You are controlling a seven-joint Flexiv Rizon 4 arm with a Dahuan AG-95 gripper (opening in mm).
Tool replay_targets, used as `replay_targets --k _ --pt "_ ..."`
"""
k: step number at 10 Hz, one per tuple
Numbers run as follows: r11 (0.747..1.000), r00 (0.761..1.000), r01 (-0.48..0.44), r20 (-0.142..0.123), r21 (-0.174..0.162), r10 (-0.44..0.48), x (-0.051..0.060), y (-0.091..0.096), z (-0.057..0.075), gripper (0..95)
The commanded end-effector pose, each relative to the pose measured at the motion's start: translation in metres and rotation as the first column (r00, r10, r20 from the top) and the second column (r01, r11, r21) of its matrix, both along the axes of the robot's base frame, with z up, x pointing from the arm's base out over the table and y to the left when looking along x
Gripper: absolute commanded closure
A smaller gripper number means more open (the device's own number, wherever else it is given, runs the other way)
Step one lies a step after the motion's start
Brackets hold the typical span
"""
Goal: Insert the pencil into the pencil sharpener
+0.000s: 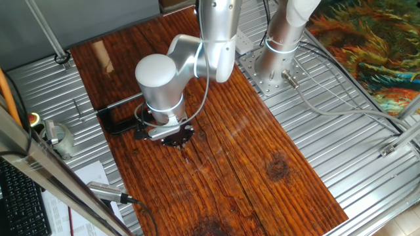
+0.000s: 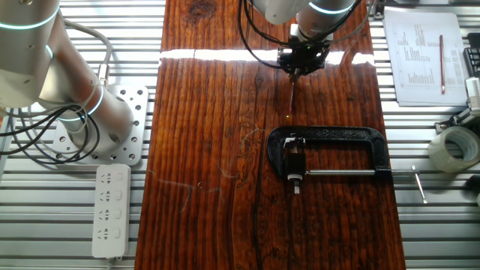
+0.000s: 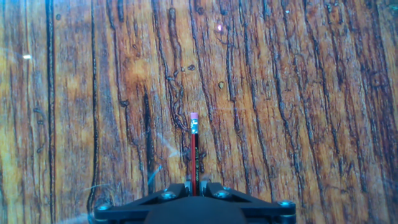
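Note:
In the hand view my gripper (image 3: pixel 196 185) is shut on the pencil (image 3: pixel 194 152), a thin red stick that points away from the hand over the wooden board and ends in a pink eraser tip. In the other fixed view the gripper (image 2: pixel 298 67) hovers at the board's far end. The pencil (image 2: pixel 290 96) reaches from it toward a black C-clamp (image 2: pixel 341 136). A small dark block in the clamp's mouth looks like the pencil sharpener (image 2: pixel 294 162). The pencil's tip stops a little short of the clamp. In one fixed view the gripper (image 1: pixel 177 139) is just right of the clamp (image 1: pixel 117 118).
A second arm's base plate (image 2: pixel 124 120) and a white power strip (image 2: pixel 110 210) lie left of the board. Paper sheets (image 2: pixel 424 56) and a tape roll (image 2: pixel 450 148) sit to the right. A pale reflection shows on the board near its far corner.

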State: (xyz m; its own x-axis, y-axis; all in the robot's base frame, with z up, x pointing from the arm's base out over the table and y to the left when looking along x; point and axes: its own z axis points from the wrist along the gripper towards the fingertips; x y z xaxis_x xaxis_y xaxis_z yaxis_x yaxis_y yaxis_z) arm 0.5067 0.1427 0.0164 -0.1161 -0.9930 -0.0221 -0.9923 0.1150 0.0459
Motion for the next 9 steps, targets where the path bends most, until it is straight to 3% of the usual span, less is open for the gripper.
replay_targets --k 1,3,5,9 --pt "0.999 0.999 -0.036 -0.006 -0.005 0.036 0.001 0.001 0.013 95.0" --pt "0.998 0.998 -0.061 -0.007 -0.023 0.061 0.000 0.001 0.027 95.0" --pt "0.996 0.997 -0.080 -0.008 -0.026 0.079 -0.005 -0.002 0.030 95.0" --pt "0.991 0.991 -0.130 -0.011 -0.023 0.130 -0.030 -0.024 0.037 95.0"
